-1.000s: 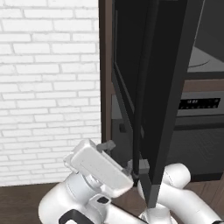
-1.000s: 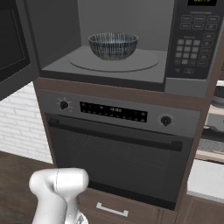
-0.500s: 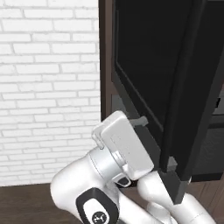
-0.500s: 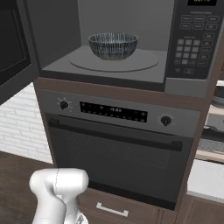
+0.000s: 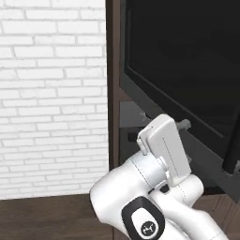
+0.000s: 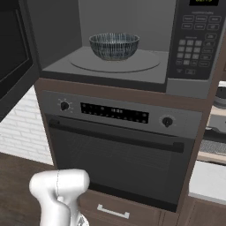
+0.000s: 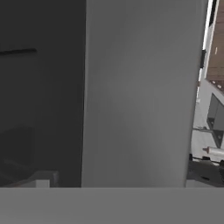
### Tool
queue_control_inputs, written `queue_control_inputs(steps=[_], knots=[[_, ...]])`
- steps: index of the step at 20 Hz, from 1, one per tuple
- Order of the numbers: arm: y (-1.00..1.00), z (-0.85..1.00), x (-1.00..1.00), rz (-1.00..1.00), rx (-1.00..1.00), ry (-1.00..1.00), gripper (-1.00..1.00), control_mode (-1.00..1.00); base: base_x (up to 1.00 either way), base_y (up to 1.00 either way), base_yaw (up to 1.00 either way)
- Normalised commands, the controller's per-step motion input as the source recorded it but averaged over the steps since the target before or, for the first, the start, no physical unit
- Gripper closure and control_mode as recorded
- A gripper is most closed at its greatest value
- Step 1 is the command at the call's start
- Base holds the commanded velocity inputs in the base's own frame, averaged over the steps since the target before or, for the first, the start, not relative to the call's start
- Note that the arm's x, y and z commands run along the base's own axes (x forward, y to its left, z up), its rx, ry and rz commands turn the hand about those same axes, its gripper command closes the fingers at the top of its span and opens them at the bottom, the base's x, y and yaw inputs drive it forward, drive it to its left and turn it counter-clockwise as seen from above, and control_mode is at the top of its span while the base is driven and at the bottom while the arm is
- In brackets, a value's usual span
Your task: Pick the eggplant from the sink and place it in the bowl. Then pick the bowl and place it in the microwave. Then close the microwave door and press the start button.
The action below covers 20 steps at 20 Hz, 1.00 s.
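Note:
The microwave (image 6: 132,66) stands open, and the bowl (image 6: 114,46) sits on its round turntable. Whatever lies inside the bowl is hidden, so the eggplant is out of view, as is the sink. The microwave door (image 5: 187,70) is a black glass panel in a grey frame, swung partway out; in the right base view it shows as the microwave door (image 6: 13,53) at the left edge. My gripper (image 5: 165,123) is open, fingers up against the lower part of the door's outer face. In the hand view the door frame (image 7: 140,96) lies very close.
Below the microwave is a built-in oven (image 6: 119,154) with two knobs and a bar handle. The keypad (image 6: 194,44) is to the right of the cavity. A white brick wall (image 5: 51,103) stands left of the cabinet. A drawer (image 6: 112,211) sits under the oven.
In the left base view my hand has risen and gone right along the door. The door has swung, showing more of its face and covering the oven display. The bowl has not moved.

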Motion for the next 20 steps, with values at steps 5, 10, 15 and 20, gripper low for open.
queue_control_inputs(steps=[5,10,15,20], knots=[[-0.86,0.23,0.0,0.16,0.11,0.03,-1.0,-1.0,0.0,0.0,0.0],[-0.82,0.34,0.05,0.17,0.12,0.04,-1.0,-1.0,0.0,0.0,0.0],[-0.76,0.43,0.24,0.13,0.19,0.05,-1.0,-1.0,0.0,0.0,0.0],[-0.73,0.45,0.29,0.12,0.2,0.07,-1.0,-1.0,0.0,0.0,0.0]])
